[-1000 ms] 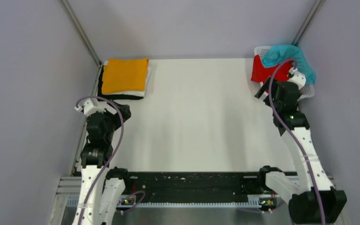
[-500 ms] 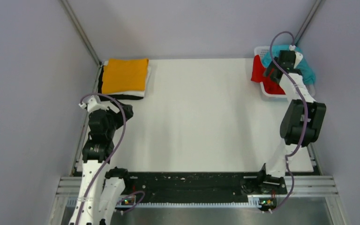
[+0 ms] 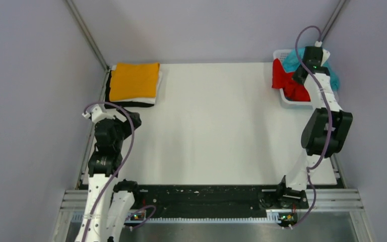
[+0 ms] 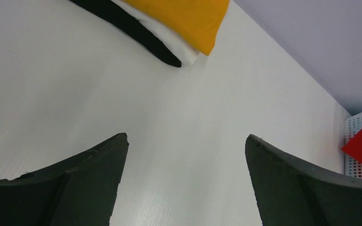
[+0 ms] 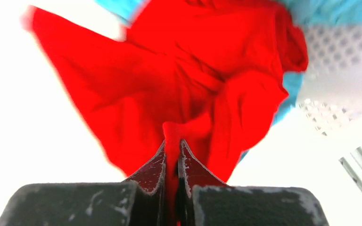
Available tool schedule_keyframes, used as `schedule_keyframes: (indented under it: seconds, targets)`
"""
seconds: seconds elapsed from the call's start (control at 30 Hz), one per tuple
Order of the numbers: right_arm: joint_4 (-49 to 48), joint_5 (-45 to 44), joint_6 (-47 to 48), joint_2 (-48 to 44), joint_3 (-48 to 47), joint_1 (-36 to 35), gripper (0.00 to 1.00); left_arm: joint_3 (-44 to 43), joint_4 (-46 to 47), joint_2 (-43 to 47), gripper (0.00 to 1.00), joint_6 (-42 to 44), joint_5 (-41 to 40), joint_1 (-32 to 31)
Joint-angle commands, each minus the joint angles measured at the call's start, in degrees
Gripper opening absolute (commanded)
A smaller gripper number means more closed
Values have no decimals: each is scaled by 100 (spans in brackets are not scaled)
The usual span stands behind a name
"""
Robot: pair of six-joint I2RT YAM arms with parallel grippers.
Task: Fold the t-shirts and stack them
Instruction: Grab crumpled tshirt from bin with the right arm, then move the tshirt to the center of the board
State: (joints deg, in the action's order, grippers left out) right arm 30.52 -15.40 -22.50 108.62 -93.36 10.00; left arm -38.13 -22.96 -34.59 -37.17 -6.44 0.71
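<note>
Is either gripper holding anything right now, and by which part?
The right gripper is shut on the red t-shirt, pinching a bunched fold; which part of the shirt cannot be told. The left gripper is open and empty.

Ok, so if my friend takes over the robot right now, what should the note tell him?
Right gripper: shut on a pinch of the red t-shirt, at the basket.
Left gripper: open, holding nothing, above the table.
Done: orange t-shirt, white t-shirt and black t-shirt are folded and stacked at the far left corner.
Left: fold and stack the red one, then the teal t-shirt in the basket.
</note>
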Motion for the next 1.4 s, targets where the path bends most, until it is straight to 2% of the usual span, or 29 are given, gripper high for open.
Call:
schedule_keyframes:
  seconds: [0.0, 0.1, 0.17, 0.27, 0.33, 0.47, 0.57, 0.63, 0.73, 0.83, 1.03, 1.1, 1.17, 1.23, 1.37]
  targets:
    - [-186, 984, 164, -1520, -954, -98, 0, -43, 11, 163, 99, -71, 86, 8]
    - [100, 1305, 565, -2068, -1452, -686, 0, -39, -35, 226, 99, -110, 270, 8]
    - [159, 1876, 757, -2371, -1704, -1210, 0, -29, -72, 284, 99, -166, 346, 9]
    - [-143, 3057, 743, -2687, -1849, -1920, 0, -8, -176, 353, 99, -220, 403, 8]
    - [-400, 3347, 762, -2767, -1929, -2487, 0, 37, -245, 409, 99, -258, 500, 10]
    - [-657, 4523, 683, -2370, -2545, -3510, 0, 79, -387, 478, 99, -360, 553, 9]
    - [-817, 5190, 543, -1912, -3168, -3894, 0, 26, -608, 498, 99, -419, 490, 11]
    - [-838, 5276, 465, -1754, -3400, -3975, 0, -32, -795, 527, 99, -435, 383, 8]
    - [-882, 5022, 623, -1882, -3099, -3975, 0, -125, -1068, 588, 99, -419, 164, 8]
    - [-854, 4318, 955, -2462, -1973, -3977, 0, -122, -1235, 694, 99, -465, -41, 14]
    - [-831, 1351, 1109, -4360, 1276, -3766, 2, -51, -1345, 708, 99, -488, -142, 9]
    - [-820, 698, 1046, -4730, 2116, -3484, 5, 32, -1321, 626, 99, -546, -147, 8]
    - [-844, 249, 955, -4864, 2769, -3218, 13, 175, -1217, 498, 99, -627, -96, 8]
    - [-774, -660, 857, -4776, 3086, -3156, 49, 321, -1093, 300, 99, -696, 41, 8]
    - [-330, -1310, 398, -4613, 3128, -3155, 96, 586, -884, -204, 99, -649, 804, 8]
